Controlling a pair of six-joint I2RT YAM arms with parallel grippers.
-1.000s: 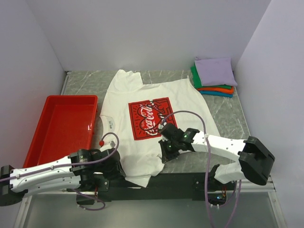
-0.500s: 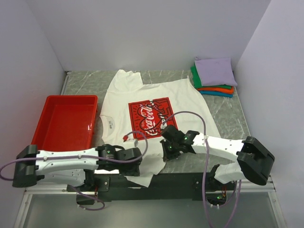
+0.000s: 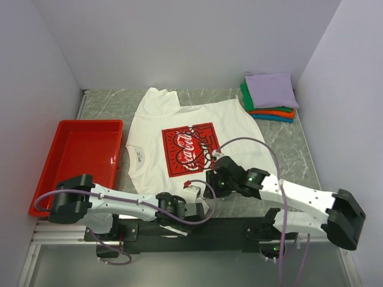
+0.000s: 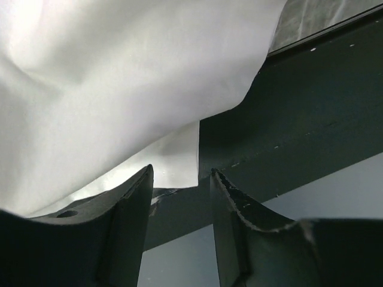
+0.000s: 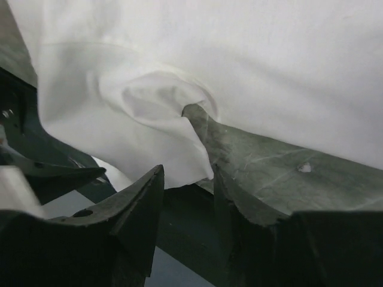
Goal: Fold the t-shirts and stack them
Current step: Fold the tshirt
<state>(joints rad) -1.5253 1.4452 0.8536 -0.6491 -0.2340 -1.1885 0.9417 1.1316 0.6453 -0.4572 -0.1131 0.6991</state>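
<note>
Left pincer (image 4: 179,177) stands parted with nothing clamped, and a loose corner of the white t-shirt (image 4: 119,89) hangs just ahead of its tips, draped off the front edge of the bench (image 4: 317,15). Right pincer (image 5: 188,174) is parted too and empty, with a puckered fold of the same hem right in front of its gap. Both sit close together at the shirt's near edge. Far beyond the right pincer, off to its right, sits the folded stack (image 3: 269,98), lavender on top.
</note>
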